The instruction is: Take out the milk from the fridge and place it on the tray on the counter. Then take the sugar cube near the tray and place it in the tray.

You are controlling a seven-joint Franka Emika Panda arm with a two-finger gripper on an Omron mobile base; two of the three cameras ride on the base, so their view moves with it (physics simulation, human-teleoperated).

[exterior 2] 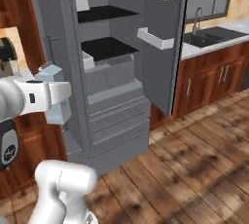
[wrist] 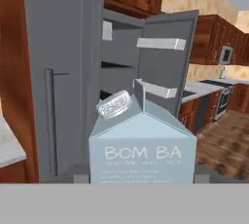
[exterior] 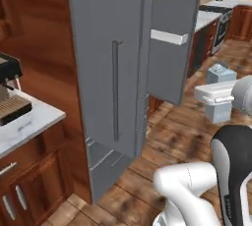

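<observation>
Carrying the milk (wrist: 142,147) clear of the fridge (exterior: 106,72) is the step in hand: the tool (exterior: 218,103) is closing on the carton, which is riding in the grip out over the wooden floor (exterior: 172,141), well apart from the shelves. The first half of the task is judged partly done; the tray and the sugar cube are not being dealt with yet.

The next move is calling for a swing or a drive toward the bench (exterior: 29,122), which is lying at the far left of the left base view, with the carton kept upright and lowered flat.

Working across the room from the left: a coffee machine (exterior: 10,92) is standing on that marble bench. The closed fridge leaf with its long bar handle (exterior: 115,90) is coming next, then the open door (exterior: 170,38) with white bins (exterior: 170,37), showing dark shelves (exterior 2: 104,47). Farther right, a second run of cabinets is carrying a sink (exterior 2: 204,34).
</observation>
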